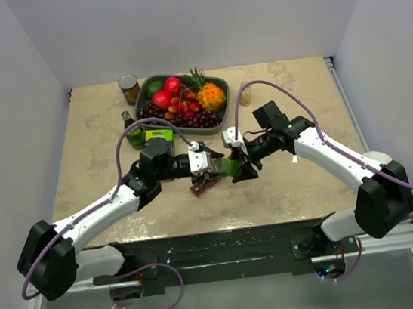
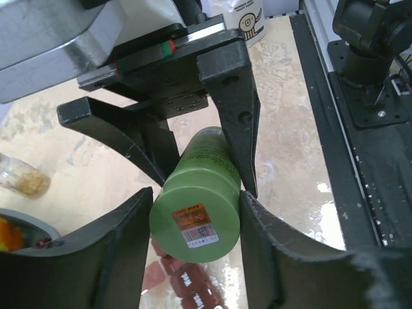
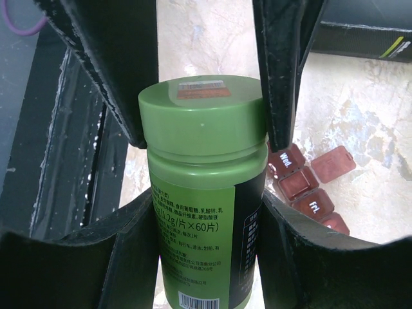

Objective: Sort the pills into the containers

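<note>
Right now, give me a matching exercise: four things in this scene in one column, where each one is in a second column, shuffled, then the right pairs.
Things
1. green bottle
2. pill organiser
3. fruit tray
4. tin can

Places
A. at the far edge, just left of the tray
B. lying on the table beneath the bottle
C. lifted off the table, near its middle
D. far middle of the table, filled with fruit

Pairs: 1-C, 2-B, 3-D, 4-A
</note>
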`<state>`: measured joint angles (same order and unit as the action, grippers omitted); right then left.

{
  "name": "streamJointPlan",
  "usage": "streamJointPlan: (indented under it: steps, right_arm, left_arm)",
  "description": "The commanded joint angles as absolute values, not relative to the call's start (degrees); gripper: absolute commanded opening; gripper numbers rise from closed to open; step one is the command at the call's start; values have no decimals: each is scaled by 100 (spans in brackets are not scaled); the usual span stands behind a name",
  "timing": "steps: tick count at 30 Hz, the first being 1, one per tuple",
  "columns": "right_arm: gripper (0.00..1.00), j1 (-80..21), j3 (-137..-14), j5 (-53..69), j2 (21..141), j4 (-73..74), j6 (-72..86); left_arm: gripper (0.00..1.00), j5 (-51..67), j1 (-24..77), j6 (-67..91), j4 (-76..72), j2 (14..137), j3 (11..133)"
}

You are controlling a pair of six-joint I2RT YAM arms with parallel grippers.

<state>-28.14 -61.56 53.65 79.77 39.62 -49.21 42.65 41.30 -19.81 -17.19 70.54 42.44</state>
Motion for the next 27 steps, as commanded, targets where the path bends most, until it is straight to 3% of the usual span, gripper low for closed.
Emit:
streamJointPlan:
  steps: [1, 2, 4, 5, 10, 17, 27]
  right_arm:
    - [0, -2839, -6232, 5634, 7849, 3920, -5010]
    - [0, -2839, -6231, 5625, 7840, 3920, -5001]
    - [0, -2839, -6231, 5608, 7840, 3902, -5001]
    - [0, -2839, -6214, 5581, 7814, 3850, -4975]
    - [0, -2830, -6153, 5248, 7770, 3569, -4641]
    - [0, -2839, -6100, 5010, 7805, 3235, -4290]
    - [0, -2839, -6091, 4816, 7822, 3120, -4105]
  left_arm:
    - [38, 4430, 4148, -2004, -1644, 7093, 4588]
    - [22, 4421, 4140, -1960, -1548, 7093, 4605]
    - [2, 4194, 4140, -1610, -1389, 7128, 4754]
    - [0, 4071, 4131, -1400, -1110, 7171, 4859]
    - [0, 2990, 4052, 1059, 401, 7628, 5940]
    - [0, 2612, 3990, 4452, 950, 7331, 5775]
    - [0, 2170, 3788, 5344, 1028, 6864, 5642]
